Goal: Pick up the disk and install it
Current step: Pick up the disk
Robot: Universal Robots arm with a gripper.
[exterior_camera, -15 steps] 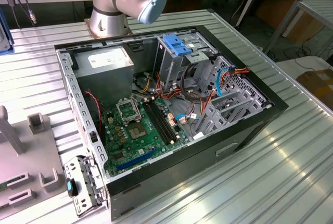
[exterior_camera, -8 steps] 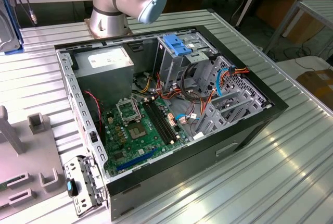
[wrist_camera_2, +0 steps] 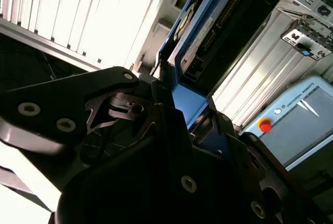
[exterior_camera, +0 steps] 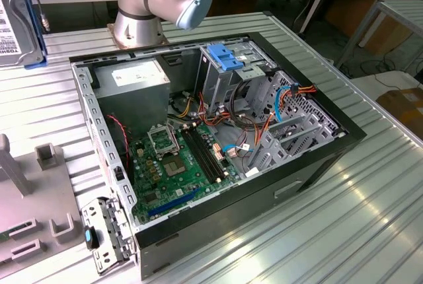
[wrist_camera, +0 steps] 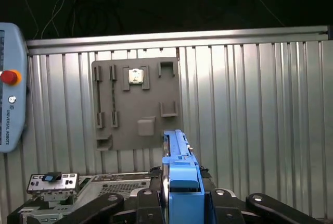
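The gripper (wrist_camera: 179, 204) is clenched on the disk (wrist_camera: 178, 174), pinching its blue side-rail frame edge-on. In the exterior view the disk (exterior_camera: 16, 20) hangs at the exterior view's far left, well apart from the computer case (exterior_camera: 317, 158). The hold looks narrow, so a knock could twist the disk in the jaws or spring it from its frame. The likeliest snags are the case's raised rim, the blue bracket (exterior_camera: 225, 56) atop the drive cage (exterior_camera: 221, 82), and the loose cables (exterior_camera: 261, 125) just beside it. Open room lies above the ribbed table (exterior_camera: 370, 218) and over the motherboard (exterior_camera: 178, 165); around the cage it is tight.
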